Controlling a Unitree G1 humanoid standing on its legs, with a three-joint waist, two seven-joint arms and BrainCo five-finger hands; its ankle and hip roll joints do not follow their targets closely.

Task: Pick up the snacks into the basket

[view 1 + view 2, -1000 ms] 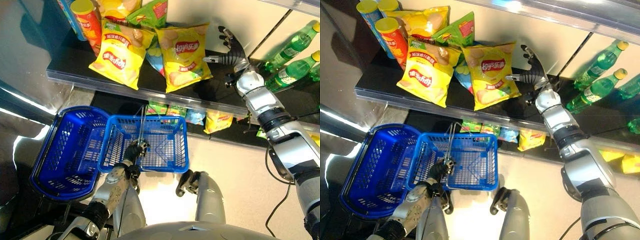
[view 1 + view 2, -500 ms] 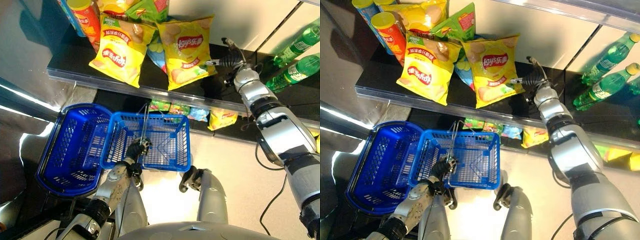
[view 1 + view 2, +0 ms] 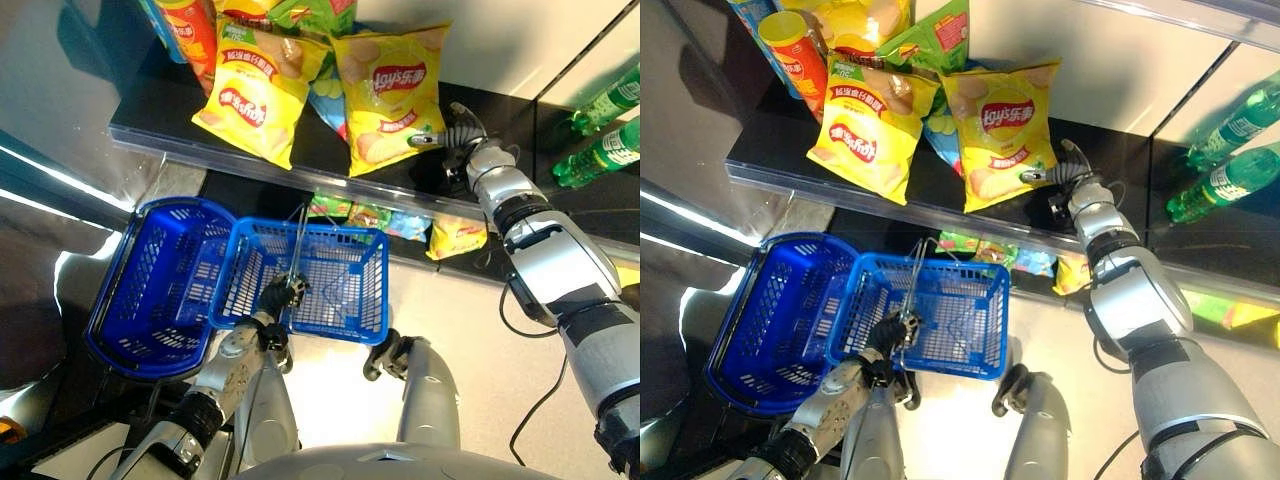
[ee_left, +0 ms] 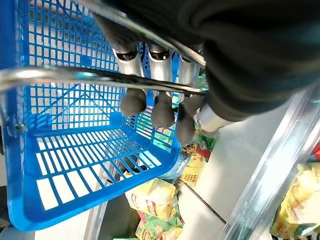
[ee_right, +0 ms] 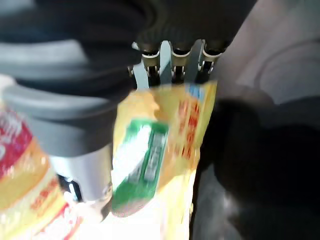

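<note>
Your right hand [image 3: 452, 137] is beside the yellow chip bag [image 3: 392, 95] at the shelf [image 3: 300, 160] front edge; your left hand [image 3: 281, 297] is gripping the basket [image 3: 310, 285] handle.

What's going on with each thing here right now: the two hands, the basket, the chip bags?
Left robot hand: curled round the basket's wire handle.
Right robot hand: at the lower corner of the right yellow chip bag; grip unclear.
Blue basket: held up, empty.
Left yellow chip bag: lying on the shelf, untouched.
</note>
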